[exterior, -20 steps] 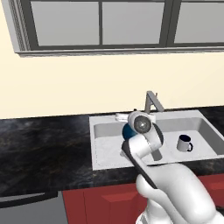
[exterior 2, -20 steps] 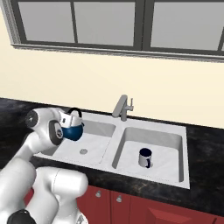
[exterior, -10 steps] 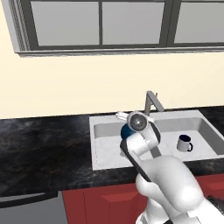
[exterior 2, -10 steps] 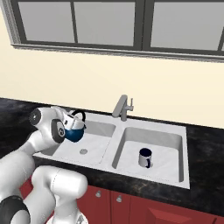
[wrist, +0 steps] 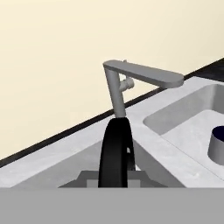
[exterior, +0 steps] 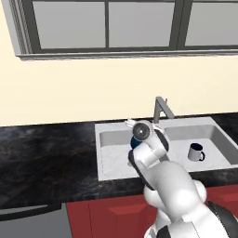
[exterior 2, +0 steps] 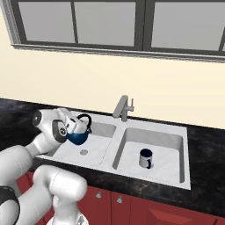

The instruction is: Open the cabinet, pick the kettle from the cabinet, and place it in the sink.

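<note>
Holding the kettle (exterior 2: 78,136) over the sink (exterior 2: 132,168), gripper (exterior 2: 75,126) near mug (exterior 2: 146,158) and faucet (exterior 2: 122,108)

Set into the counter (exterior 2: 206,145) below the window (exterior 2: 132,22): a two-basin sink (exterior 2: 182,151), faucet (exterior 2: 123,107) behind its divider. In the air above the basin left of the faucet: the kettle (exterior 2: 78,134), handle clamped in the gripper (exterior 2: 75,126). In the right basin: a mug (exterior 2: 146,158). Below the sink: low cabinets (exterior 2: 145,211).
</note>
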Tool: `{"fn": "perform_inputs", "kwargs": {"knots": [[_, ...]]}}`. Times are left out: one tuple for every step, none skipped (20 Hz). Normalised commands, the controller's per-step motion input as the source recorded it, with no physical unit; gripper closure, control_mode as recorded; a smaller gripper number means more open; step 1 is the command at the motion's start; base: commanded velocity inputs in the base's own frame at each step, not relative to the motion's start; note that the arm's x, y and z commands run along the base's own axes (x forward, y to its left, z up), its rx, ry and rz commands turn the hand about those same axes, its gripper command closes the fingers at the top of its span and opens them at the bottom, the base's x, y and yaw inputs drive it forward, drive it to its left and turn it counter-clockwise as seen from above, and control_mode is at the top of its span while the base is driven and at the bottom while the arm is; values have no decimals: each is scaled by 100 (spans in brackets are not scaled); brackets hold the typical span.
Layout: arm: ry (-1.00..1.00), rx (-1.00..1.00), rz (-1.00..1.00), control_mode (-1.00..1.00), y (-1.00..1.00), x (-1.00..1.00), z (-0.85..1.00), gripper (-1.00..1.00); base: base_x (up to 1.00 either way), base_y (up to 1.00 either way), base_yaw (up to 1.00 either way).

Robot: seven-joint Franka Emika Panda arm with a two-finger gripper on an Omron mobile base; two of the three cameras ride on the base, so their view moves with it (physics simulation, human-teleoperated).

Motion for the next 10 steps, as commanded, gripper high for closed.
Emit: {"fn": "perform_inputs", "kwargs": {"knots": [[0, 0, -16, -100, -17, 4, -14, 100, 0, 0, 0], [0, 0, -16, -100, -15, 1, -16, 100, 0, 0, 0], [3, 0, -18, -100, -15, 0, -17, 100, 0, 0, 0], [4, 0, -19, -100, -8, 0, -22, 100, 0, 0, 0], [2, 0, -19, -100, -9, 0, -16, 100, 0, 0, 0], [2, 0, -19, -100, -8, 2, -15, 100, 0, 0, 0], [4, 0, -19, -100, -8, 3, -13, 100, 0, 0, 0], [7, 0, -19, -100, -6, 0, -15, 100, 0, 0, 0], [9, 2, -16, -100, -2, 1, -14, 100, 0, 0, 0], [7, 4, -15, -100, 0, 2, -13, 100, 0, 0, 0]]}}
